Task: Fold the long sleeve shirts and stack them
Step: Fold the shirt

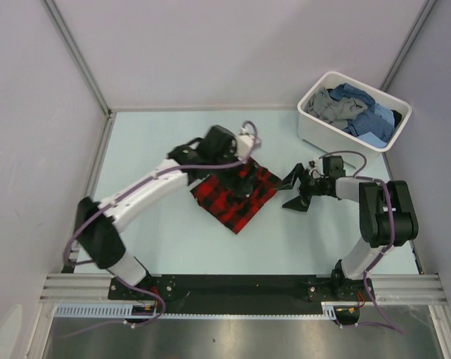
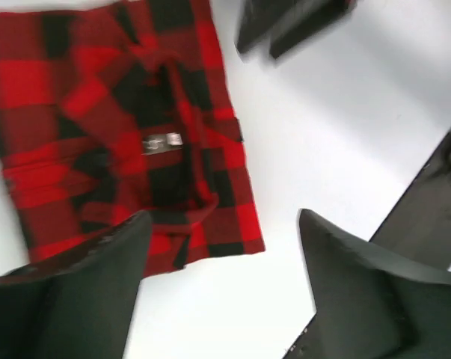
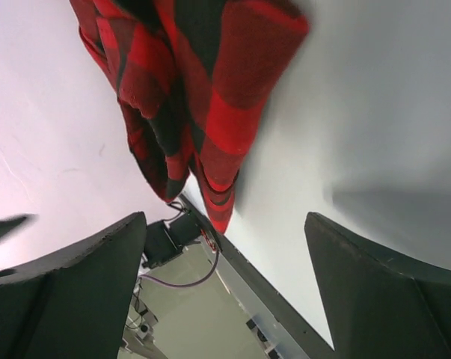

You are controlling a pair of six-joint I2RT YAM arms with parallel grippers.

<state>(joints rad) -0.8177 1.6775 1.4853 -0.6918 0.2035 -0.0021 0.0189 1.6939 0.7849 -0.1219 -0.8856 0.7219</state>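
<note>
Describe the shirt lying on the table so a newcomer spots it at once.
Find the white tub at the far right corner of the pale table. Nearer, around the table's middle, a folded red-and-black check shirt lies flat. It is the only shirt outside the tub, whose crumpled shirts are blue and grey.

My 2 arms, bases at 6 o'clock | left arm (image 1: 146, 188): white links, black joints, purple cable | right arm (image 1: 386, 213): same | left fingers (image 2: 75, 299): dark wedges

A red-and-black check shirt (image 1: 236, 193) lies folded into a flat rectangle, label showing, well left of the white tub (image 1: 326, 140). A grey shirt (image 1: 326, 105) and blue check shirts (image 1: 371, 120) sit crumpled inside that tub.
</note>
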